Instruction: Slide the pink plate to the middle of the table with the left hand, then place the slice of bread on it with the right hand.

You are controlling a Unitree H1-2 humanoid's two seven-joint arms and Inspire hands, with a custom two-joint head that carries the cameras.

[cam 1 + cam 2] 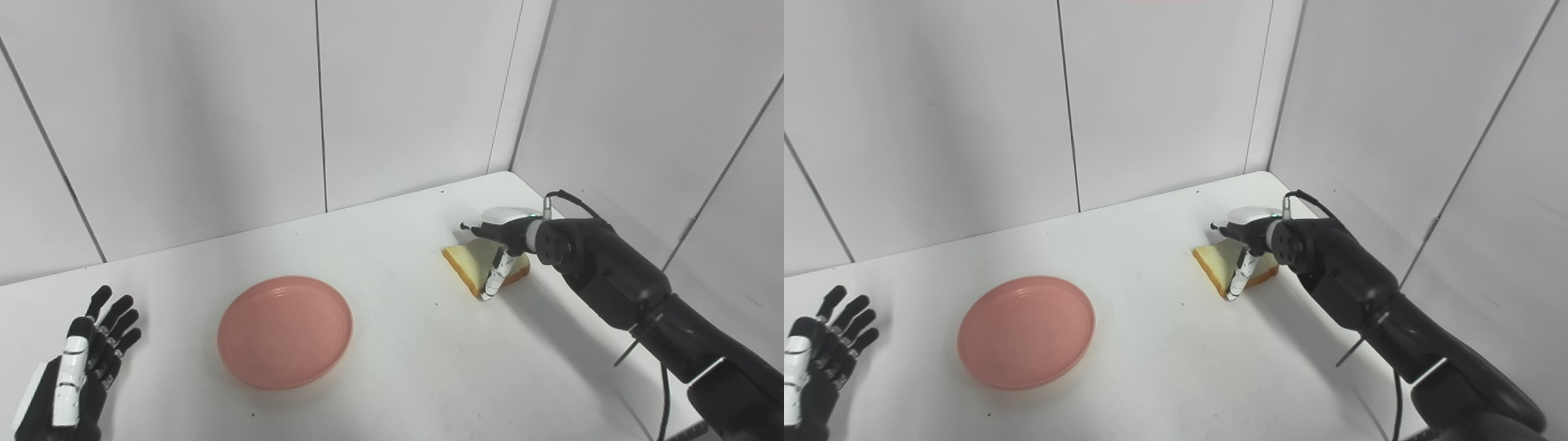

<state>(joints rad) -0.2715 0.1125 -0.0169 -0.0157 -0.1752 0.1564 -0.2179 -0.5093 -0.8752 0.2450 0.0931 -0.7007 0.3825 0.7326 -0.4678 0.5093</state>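
Pink plate lying flat on the white table, a little left of centre, bare of bread.

Right of the plate and well apart from it, toward the far right corner: a slice of bread, lying flat on the table. Over the slice, the right hand, one white finger down across the cut face, the rest reaching over the top; apparently pinching the slice, though how firmly cannot be told. Left of the plate and apart from it, the left hand, fingers spread and holding nothing. Likely risks: soft bread folding or slipping out during the carry if pinched thinly; landing half on the plate's rim.
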